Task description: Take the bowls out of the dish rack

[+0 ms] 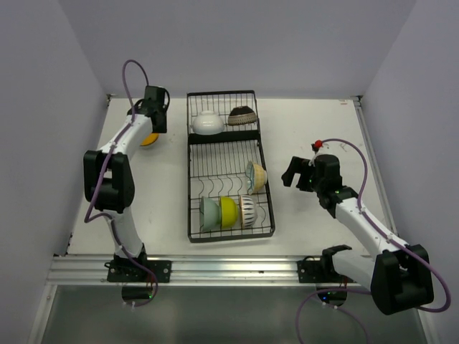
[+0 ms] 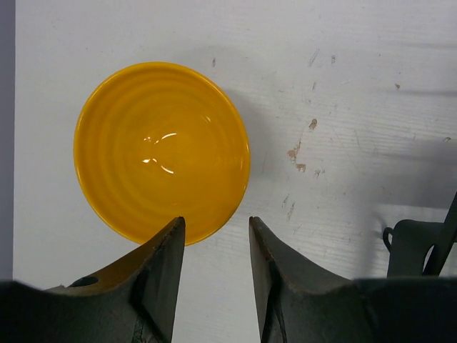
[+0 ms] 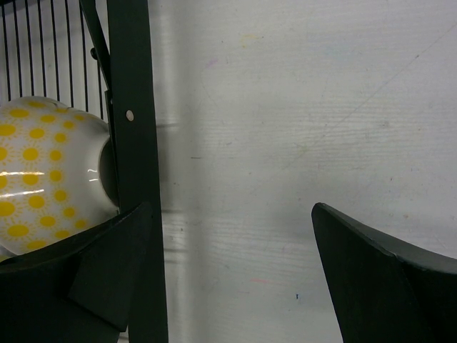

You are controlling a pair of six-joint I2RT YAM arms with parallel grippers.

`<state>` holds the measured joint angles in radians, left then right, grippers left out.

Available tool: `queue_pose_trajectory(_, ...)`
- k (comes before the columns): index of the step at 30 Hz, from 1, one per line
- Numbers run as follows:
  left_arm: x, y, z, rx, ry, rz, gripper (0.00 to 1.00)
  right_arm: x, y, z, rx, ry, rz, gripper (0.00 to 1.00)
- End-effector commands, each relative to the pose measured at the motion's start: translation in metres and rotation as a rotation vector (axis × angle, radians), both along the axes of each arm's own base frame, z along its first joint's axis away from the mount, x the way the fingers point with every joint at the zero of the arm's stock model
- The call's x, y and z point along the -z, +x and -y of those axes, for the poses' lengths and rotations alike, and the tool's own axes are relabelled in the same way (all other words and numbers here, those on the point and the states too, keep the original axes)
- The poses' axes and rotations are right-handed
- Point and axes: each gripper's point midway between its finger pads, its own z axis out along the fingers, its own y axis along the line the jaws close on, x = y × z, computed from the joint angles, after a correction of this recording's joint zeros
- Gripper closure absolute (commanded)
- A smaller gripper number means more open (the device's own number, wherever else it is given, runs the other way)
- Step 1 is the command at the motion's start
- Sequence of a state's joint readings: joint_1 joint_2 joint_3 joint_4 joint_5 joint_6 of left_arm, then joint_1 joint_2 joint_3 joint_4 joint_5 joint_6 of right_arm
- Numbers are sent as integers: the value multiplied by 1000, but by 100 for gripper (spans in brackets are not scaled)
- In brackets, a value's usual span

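The black wire dish rack point(image 1: 195, 166) lies in the middle of the table. Its small far section holds a white bowl point(image 1: 207, 122) and a dark brown patterned bowl point(image 1: 243, 115). The larger section holds a cream bowl with yellow dots point(image 1: 256, 176), a pale green bowl point(image 1: 210, 213), a yellow-green bowl point(image 1: 229, 211) and a black-striped white bowl point(image 1: 247, 211). An orange bowl point(image 1: 149, 139) sits upright on the table left of the rack. My left gripper point(image 2: 214, 225) is open and empty just above the orange bowl's point(image 2: 162, 151) near rim. My right gripper point(image 3: 232, 211) is open and empty beside the rack's right rail point(image 3: 132, 93), next to the dotted bowl point(image 3: 43, 171).
White walls close in the table at the back and on both sides. A corner of the rack point(image 2: 418, 246) shows at the right edge of the left wrist view. Bare table lies on both sides of the rack.
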<state>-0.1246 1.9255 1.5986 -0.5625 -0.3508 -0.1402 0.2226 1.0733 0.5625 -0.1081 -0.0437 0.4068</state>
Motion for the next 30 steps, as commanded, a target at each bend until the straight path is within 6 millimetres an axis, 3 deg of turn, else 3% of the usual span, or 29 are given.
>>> queue_pose_trajectory(1, -14, 8, 3, 1, -41, 73, 56, -19, 11, -2, -4, 0, 55, 1)
queue_pose_trajectory(6, -15, 5, 4, -10, -58, 82, 57, -20, 12, -2, -5, 0, 58, 1)
queue_pose_trajectory(10, -52, -4, 13, 0, -120, 180, 56, -19, 12, -3, -5, -2, 55, 2)
queue_pose_trajectory(12, -81, -19, 21, 33, -173, 254, 53, -17, 12, -2, -1, -4, 51, 1)
queue_pose_trajectory(13, -108, -30, 25, 46, -206, 316, 51, -17, 11, -2, -2, -3, 51, 1)
queue_pose_trajectory(14, -116, -37, 40, 99, -258, 336, 50, -17, 12, -1, 1, -4, 51, 2)
queue_pose_trajectory(15, -109, -49, 48, 132, -289, 329, 49, -17, 11, -2, 0, -2, 50, 1)
queue_pose_trajectory(16, -126, -62, 58, 178, -328, 380, 44, -17, 11, -2, -2, -3, 51, 2)
queue_pose_trajectory(18, -134, -79, 91, 295, -423, 410, 39, -17, 11, -2, -3, -1, 50, 1)
queue_pose_trajectory(19, -126, -95, 103, 325, -473, 394, 33, -17, 11, -2, -3, 1, 50, 2)
queue_pose_trajectory(20, -130, -104, 126, 406, -535, 399, 30, -17, 11, -3, -6, 3, 51, 1)
queue_pose_trajectory(22, -114, -124, 148, 442, -611, 362, 24, -17, 11, -4, -7, 3, 52, 1)
queue_pose_trajectory(23, -116, -133, 174, 525, -664, 364, 22, -17, 11, -4, -10, 4, 50, 2)
queue_pose_trajectory(25, -103, -146, 196, 547, -745, 326, 21, -18, 11, -4, -10, 8, 54, 1)
queue_pose_trajectory(26, -111, -149, 214, 597, -786, 356, 21, -18, 11, -5, -13, 10, 54, 2)
queue_pose_trajectory(30, -119, -159, 254, 654, -897, 425, 21, -18, 11, -3, -4, 10, 55, 1)
